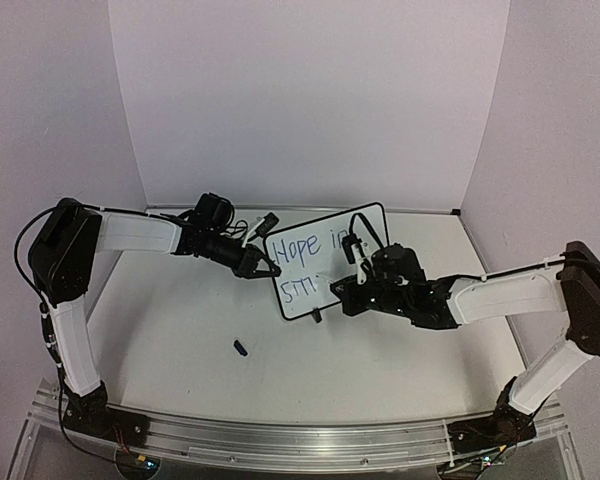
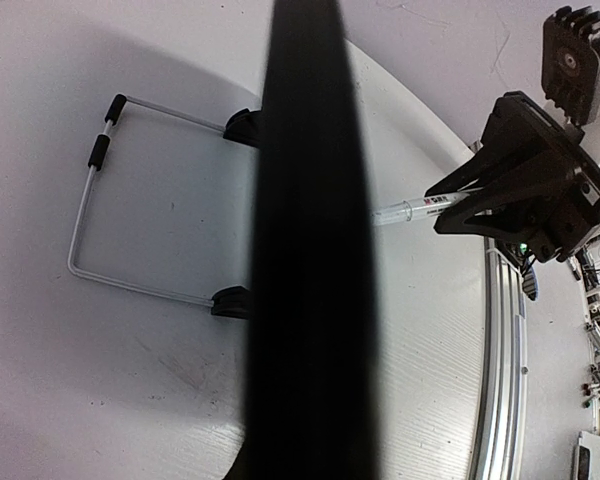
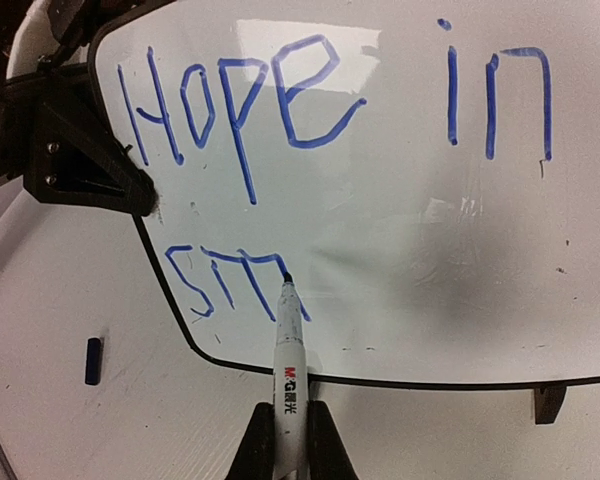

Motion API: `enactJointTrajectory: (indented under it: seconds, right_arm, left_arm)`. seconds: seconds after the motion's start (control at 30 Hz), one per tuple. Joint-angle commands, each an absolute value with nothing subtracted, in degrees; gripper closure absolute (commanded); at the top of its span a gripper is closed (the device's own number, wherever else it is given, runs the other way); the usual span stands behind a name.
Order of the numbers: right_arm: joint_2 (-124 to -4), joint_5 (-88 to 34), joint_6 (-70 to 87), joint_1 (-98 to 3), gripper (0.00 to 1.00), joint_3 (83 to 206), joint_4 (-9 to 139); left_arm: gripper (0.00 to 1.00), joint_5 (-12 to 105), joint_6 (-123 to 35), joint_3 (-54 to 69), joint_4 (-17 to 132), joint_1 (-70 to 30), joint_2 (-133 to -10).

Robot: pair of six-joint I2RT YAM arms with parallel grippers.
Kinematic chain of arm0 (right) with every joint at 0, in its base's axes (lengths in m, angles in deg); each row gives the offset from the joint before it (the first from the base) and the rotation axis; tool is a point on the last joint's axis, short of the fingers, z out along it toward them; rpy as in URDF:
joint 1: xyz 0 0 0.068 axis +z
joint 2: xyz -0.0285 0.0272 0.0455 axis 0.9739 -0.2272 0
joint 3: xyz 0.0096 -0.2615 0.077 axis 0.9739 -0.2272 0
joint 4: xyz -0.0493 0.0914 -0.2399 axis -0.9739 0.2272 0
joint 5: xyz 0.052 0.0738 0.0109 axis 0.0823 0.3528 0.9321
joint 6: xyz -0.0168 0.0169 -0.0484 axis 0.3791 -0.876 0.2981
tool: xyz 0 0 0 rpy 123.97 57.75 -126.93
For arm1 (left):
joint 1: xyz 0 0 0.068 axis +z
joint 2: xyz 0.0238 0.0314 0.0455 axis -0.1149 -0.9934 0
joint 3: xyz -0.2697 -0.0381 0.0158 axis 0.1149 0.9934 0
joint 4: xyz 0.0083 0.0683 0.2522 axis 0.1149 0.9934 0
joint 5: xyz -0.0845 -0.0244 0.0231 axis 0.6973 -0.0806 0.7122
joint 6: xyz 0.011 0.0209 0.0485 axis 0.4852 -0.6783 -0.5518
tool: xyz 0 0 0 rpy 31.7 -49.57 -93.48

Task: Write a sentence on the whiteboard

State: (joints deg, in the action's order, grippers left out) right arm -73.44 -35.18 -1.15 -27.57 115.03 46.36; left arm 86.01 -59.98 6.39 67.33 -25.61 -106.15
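The whiteboard (image 1: 325,262) stands on its feet in the middle of the table (image 1: 170,320), near the back wall. It leans back on a wire stand (image 2: 90,215).

The left gripper (image 1: 264,268) has its jaws closed tight on the left edge of the whiteboard.

The right gripper (image 3: 288,432) is in front of the whiteboard, low down. Its jaws are nearly closed and pinch a marker (image 3: 290,350) between them. The marker points forward, and its tip touches the whiteboard on the bottom line.

The sentence (image 3: 235,130) is in blue. The top line says "Hope in". Under it, on the left, are the letters "sm", and the tip sits at the end of the "m".

A little blue piece (image 1: 240,348) lies on the table in front of the whiteboard, apart from both grippers.
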Motion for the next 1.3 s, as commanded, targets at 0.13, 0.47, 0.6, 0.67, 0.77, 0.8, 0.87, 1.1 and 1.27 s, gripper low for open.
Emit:
enactJointTrajectory:
  seconds: [0.13,0.47,0.6,0.67,0.77,0.8,0.87,1.1,1.27]
  right_arm:
    - [-72.2,-35.1,0.2,-29.0,1.00,114.7,46.3]
    - [-73.9,-32.8,0.7,-30.2,1.00,116.2,45.7]
    - [-75.0,-32.3,0.4,-30.9,1.00,116.3,45.7]
    - [-75.4,-32.1,0.3,-30.9,1.00,116.4,45.7]
    - [-75.9,-31.9,0.1,-31.0,1.00,116.4,45.7]
    - [-76.0,-31.9,0.1,-31.1,1.00,116.4,45.7]
    - [-76.3,-31.9,0.0,-31.1,1.00,116.4,45.7]
    - [-77.0,-31.0,-0.6,-31.1,1.00,116.0,45.8]
    - [-77.2,-29.2,-0.1,-31.1,1.00,116.0,45.9]
  left_arm:
    - [1.00,86.5,-60.4,4.7,70.4,-27.1,-106.5]
    - [1.00,86.4,-60.4,4.6,70.4,-27.1,-106.5]
    - [1.00,86.3,-60.5,4.6,70.5,-27.1,-106.5]
    - [1.00,86.4,-60.5,4.6,70.5,-27.1,-106.5]
    - [1.00,86.4,-60.5,4.6,70.5,-27.1,-106.5]
    - [1.00,86.4,-60.5,4.6,70.6,-27.0,-106.5]
    - [1.00,86.4,-60.5,4.6,70.5,-27.1,-106.6]
    - [1.00,86.4,-60.5,4.6,70.5,-27.0,-106.6]
    - [1.00,86.3,-60.5,4.6,70.5,-27.1,-106.6]
